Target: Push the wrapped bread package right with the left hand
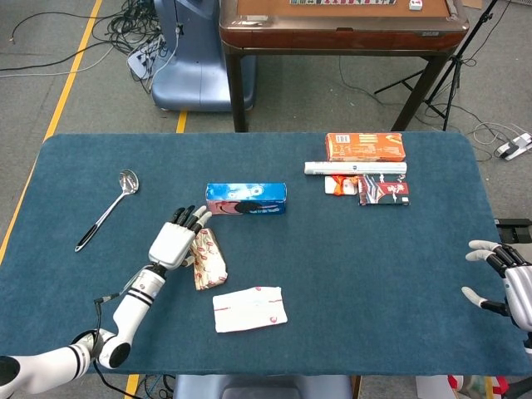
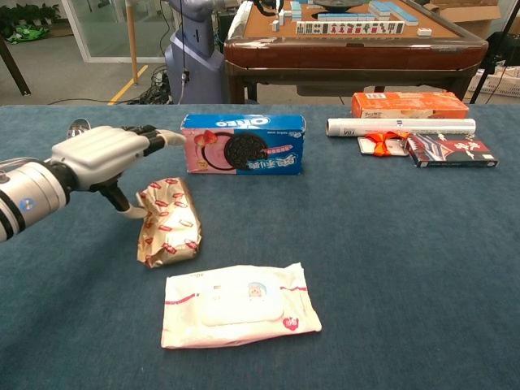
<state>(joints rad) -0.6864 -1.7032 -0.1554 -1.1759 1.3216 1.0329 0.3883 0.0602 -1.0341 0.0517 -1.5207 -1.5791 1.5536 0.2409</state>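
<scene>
The wrapped bread package (image 1: 209, 258) (image 2: 168, 222), gold with red marks, lies on the blue table just above the white wipes pack. My left hand (image 1: 176, 241) (image 2: 106, 154) is flat against the package's left side, fingers stretched forward, thumb touching the wrapper. It holds nothing. My right hand (image 1: 503, 283) hovers above the table's right edge with fingers spread and nothing in them; the chest view does not show it.
An Oreo box (image 1: 246, 199) (image 2: 244, 144) stands just beyond the package. A white wipes pack (image 1: 249, 308) (image 2: 240, 304) lies in front of it. A spoon (image 1: 106, 209) is at the left. An orange box (image 1: 365, 147), a white tube (image 1: 355, 168) and small packets (image 1: 383, 190) sit far right.
</scene>
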